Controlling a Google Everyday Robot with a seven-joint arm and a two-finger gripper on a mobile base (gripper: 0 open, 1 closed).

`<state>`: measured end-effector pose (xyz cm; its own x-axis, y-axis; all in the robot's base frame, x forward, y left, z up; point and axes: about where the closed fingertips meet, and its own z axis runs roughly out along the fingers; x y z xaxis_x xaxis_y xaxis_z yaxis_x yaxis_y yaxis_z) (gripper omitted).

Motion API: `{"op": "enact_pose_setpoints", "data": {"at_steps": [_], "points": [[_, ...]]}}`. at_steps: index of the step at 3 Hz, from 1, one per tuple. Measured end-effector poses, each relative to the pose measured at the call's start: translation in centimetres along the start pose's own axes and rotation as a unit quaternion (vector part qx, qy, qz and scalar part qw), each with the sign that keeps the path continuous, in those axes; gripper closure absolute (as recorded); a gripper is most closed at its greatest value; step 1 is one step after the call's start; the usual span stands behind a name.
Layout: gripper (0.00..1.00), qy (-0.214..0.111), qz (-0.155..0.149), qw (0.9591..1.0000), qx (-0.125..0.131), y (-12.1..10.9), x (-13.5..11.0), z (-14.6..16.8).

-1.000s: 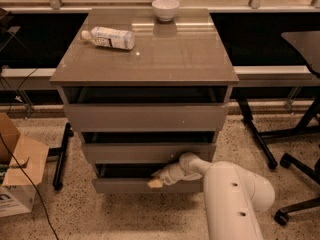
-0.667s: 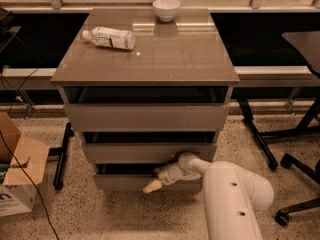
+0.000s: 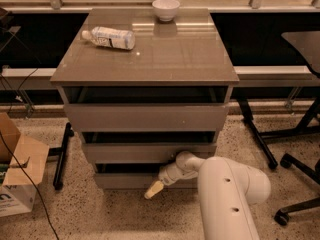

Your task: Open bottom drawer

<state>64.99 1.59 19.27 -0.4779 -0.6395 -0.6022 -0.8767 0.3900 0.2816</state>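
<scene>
Drawers are stacked three high in the taupe-grey bench (image 3: pixel 150 59), which fills the middle of the frame. The bottom drawer (image 3: pixel 122 180) is seen lowest, at lower centre, with its plain front facing the camera and a dark gap shown above its top edge. How far it is drawn out cannot be told. The gripper (image 3: pixel 154 189) is placed just in front of that drawer's front, right of its middle, and is angled down toward the lower left. Its fingers are wide open, though seen as one pale tip, with nothing held between them. The white arm (image 3: pixel 227 194) is extended from the lower right of the frame. On the bench top, a bottle (image 3: pixel 110 37) is laid on its side at upper left, and a white bowl (image 3: pixel 165 8) is set near the back edge. A cardboard box (image 3: pixel 20 171) is seen on the speckled floor at lower left.
</scene>
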Motion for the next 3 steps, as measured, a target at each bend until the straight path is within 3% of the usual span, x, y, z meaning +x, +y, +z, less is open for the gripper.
{"op": "enact_pose_setpoints", "data": {"at_steps": [1,2,3], "points": [[0.16,0.014,-0.001,0.9999,-0.001,0.1,0.2,0.0],[0.39,0.019,-0.002,0.9998,-0.002,0.3,0.1,-0.2],[0.70,0.047,-0.003,0.9987,-0.021,1.6,1.6,0.7]]}}
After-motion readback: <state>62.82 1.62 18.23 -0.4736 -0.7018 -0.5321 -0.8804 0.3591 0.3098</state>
